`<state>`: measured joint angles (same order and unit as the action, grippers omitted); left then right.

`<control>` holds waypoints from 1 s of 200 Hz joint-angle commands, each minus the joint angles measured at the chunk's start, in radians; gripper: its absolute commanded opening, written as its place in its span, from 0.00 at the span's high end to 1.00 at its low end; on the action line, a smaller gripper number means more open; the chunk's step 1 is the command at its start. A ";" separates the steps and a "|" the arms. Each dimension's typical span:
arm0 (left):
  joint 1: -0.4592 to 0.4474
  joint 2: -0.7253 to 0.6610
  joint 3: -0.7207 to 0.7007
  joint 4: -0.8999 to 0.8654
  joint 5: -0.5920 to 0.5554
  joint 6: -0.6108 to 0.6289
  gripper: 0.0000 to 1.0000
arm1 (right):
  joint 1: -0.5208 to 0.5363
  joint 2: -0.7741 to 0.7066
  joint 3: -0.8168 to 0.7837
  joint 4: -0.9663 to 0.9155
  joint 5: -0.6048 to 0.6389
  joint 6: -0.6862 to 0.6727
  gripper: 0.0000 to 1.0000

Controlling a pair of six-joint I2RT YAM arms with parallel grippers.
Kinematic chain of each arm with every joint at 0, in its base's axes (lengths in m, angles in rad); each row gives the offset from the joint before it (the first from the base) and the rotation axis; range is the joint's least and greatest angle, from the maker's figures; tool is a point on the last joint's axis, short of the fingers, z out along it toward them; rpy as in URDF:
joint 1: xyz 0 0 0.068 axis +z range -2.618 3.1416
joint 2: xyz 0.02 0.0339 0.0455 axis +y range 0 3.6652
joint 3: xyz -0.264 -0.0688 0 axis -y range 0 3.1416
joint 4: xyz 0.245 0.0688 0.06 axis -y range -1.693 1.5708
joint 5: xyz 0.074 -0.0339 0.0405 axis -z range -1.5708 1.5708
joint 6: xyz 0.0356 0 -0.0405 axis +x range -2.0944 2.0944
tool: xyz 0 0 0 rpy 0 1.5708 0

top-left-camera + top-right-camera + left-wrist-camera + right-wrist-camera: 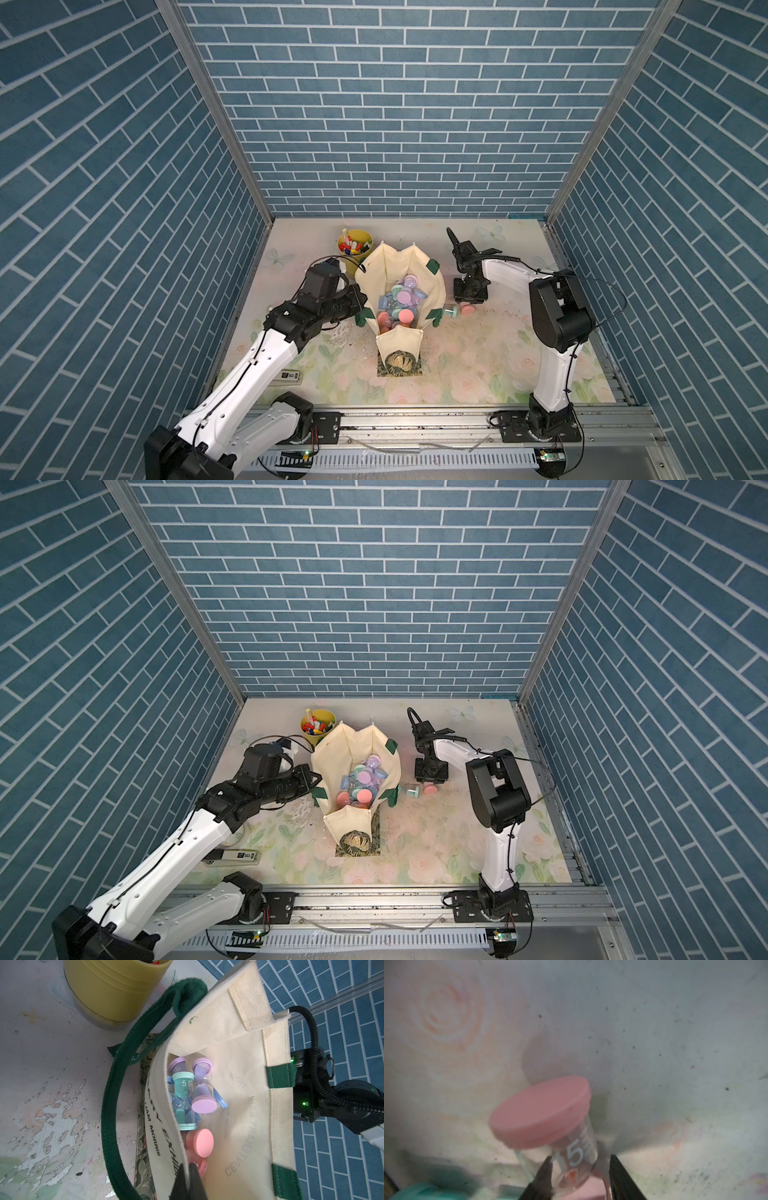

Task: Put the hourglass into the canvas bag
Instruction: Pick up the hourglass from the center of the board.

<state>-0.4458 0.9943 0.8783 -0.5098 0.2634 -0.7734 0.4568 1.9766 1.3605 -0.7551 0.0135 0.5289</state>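
Observation:
A pink-capped hourglass (539, 1109) marked 15 lies on the floral table just right of the canvas bag (374, 270), seen in both top views (430, 788). My right gripper (580, 1159) is open around its glass neck. One finger touches the glass and the other stands apart. The cream canvas bag (328, 758) stands open with several coloured hourglasses (203, 1093) inside. My left gripper (188, 1165) is shut on the bag's near rim, at its left edge (361, 306).
A yellow cup of markers (355, 249) stands behind the bag, close to my left wrist. A teal-capped hourglass (451, 311) lies between the pink one and the bag. A flat white device (286, 376) lies front left, under my left arm. A green handle strap (108, 1105) hangs outside the bag.

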 commanded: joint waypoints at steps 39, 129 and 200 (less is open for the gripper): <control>-0.004 0.004 -0.010 0.042 -0.012 0.011 1.00 | -0.003 0.032 -0.027 -0.010 0.009 0.034 0.56; -0.005 -0.003 -0.001 0.030 -0.021 0.018 1.00 | -0.003 -0.107 -0.134 0.039 0.025 0.058 0.78; -0.004 0.021 0.018 0.036 -0.020 0.019 0.91 | -0.001 -0.492 -0.190 -0.008 0.012 0.107 0.88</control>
<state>-0.4458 1.0103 0.8776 -0.4957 0.2588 -0.7666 0.4568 1.5986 1.1534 -0.7223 0.0257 0.5800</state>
